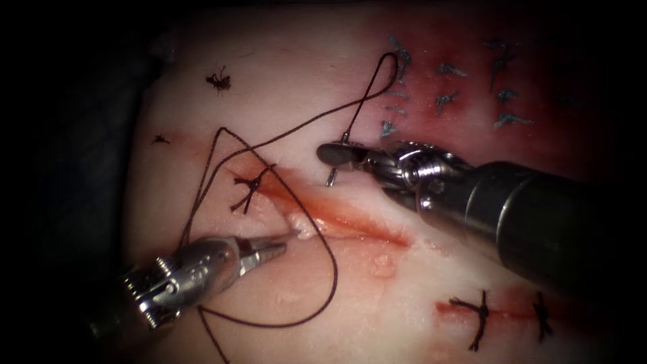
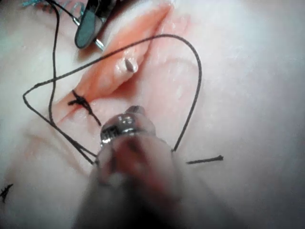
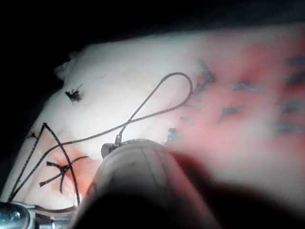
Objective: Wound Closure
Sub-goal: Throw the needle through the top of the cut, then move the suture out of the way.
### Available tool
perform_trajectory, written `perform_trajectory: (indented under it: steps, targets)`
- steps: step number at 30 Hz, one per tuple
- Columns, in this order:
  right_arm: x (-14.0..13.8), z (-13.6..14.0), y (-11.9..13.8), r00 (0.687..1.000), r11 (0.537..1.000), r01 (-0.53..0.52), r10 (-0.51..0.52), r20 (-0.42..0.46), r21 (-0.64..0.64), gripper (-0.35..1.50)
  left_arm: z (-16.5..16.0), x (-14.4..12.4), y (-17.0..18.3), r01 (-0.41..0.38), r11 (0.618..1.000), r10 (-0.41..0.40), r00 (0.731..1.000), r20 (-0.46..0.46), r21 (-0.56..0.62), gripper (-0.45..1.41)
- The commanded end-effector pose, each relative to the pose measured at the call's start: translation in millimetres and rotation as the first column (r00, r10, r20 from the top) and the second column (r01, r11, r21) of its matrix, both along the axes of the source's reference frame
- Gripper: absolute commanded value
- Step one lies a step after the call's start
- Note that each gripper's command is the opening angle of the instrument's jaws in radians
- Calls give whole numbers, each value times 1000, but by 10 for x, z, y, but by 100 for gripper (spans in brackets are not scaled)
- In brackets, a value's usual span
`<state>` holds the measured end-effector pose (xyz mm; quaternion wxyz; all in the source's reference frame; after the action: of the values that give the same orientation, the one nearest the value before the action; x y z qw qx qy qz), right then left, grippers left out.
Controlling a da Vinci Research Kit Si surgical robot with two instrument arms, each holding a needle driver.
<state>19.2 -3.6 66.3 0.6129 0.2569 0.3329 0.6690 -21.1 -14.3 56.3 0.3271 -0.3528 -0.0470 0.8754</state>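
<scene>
The right pincer (image 1: 335,154), reaching in from the right above the cut (image 1: 350,222), is clamped on the curved needle (image 1: 331,176) near its thread end (a short silver stretch juts below the jaws, while the swaged end shows just above them), and the needle is driven into the tissue (image 1: 283,101) on the cut's upper, right side. From that end the dark thread (image 1: 335,283) loops up over the stained patch, runs back left past a tied stitch (image 1: 249,192) across the cut's left end, then sweeps in a wide arc below the cut. The left pincer (image 1: 291,236), coming from the lower left, has its slim jaws closed at the cut's near lip, their tips close to the needle's point, which comes through the tissue there; whether they pinch it cannot be told. In the left wrist view the needle's thread end sits beside the right pincer (image 2: 86,33), well apart from the left tool's shaft (image 2: 128,143). Two finished stitches (image 1: 482,317) lie lower right.
</scene>
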Motion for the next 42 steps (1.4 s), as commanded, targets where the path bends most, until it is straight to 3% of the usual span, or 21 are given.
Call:
perform_trajectory:
  steps: [1,8,11,14,15,16,17,19,20,23,26,27,28,29,30,33,36,40,42]
  targets:
    - [11,2,1,1000,1000,8,-8,-16,0,-35,6,-6,4,1,1000,-1,1000,0,-2,-35]
    - [19,-3,-4,999,1000,1,0,-42,31,-35,3,-3,4,-9,1000,9,1000,6,-10,-35]
    - [16,-3,-1,996,999,-39,39,-83,2,-35,0,0,3,-13,999,14,1000,13,-29,-35]
    - [14,-2,-5,993,1000,-16,16,-114,1,-35,-5,2,2,-14,999,15,1000,18,-36,-35]
    - [14,-2,-4,994,1000,-1,-1,-109,-17,-18,-6,3,2,-19,999,20,1000,23,-47,-35]
    - [14,-1,-2,994,999,9,-15,-110,-53,29,-8,4,3,-18,998,20,999,33,-55,-35]
    - [14,0,-1,993,997,9,-17,-114,-76,59,-9,5,4,-22,998,25,999,42,-67,-29]
    - [9,3,2,992,988,17,-37,-123,-153,89,-15,11,8,-50,990,65,992,110,-133,-8]
    - [9,3,2,992,988,17,-37,-123,-153,89,-15,11,8,-50,990,65,992,110,-133,-8]
    - [-8,8,6,989,974,66,-93,-115,-214,99,-23,21,15,-128,962,182,960,215,-243,10]
    - [-20,11,9,986,967,65,-99,-131,-247,120,-25,27,16,-223,914,326,902,283,-340,22]
    - [-30,13,10,984,963,61,-102,-144,-264,125,-25,28,17,-267,874,396,877,274,-407,25]
    - [-40,14,9,982,959,67,-112,-150,-274,126,-25,25,20,-298,828,458,848,268,-475,29]
    - [-43,14,8,981,959,71,-116,-152,-275,126,-25,23,21,-308,808,482,835,264,-503,32]
    - [-43,14,8,981,959,71,-116,-152,-275,126,-25,23,21,-308,808,482,835,264,-503,32]
    - [-56,15,7,979,957,79,-127,-160,-278,125,-25,16,25,-331,756,539,804,251,-564,35]
    - [-67,17,6,976,954,70,-125,-176,-293,123,-26,8,34,-334,721,572,781,249,-607,52]
    - [-75,20,-2,974,949,74,-135,-183,-305,120,-27,4,44,-307,721,561,785,263,-621,67]
    - [-77,22,-13,972,946,79,-143,-185,-315,116,-27,4,46,-300,728,530,816,229,-616,69]
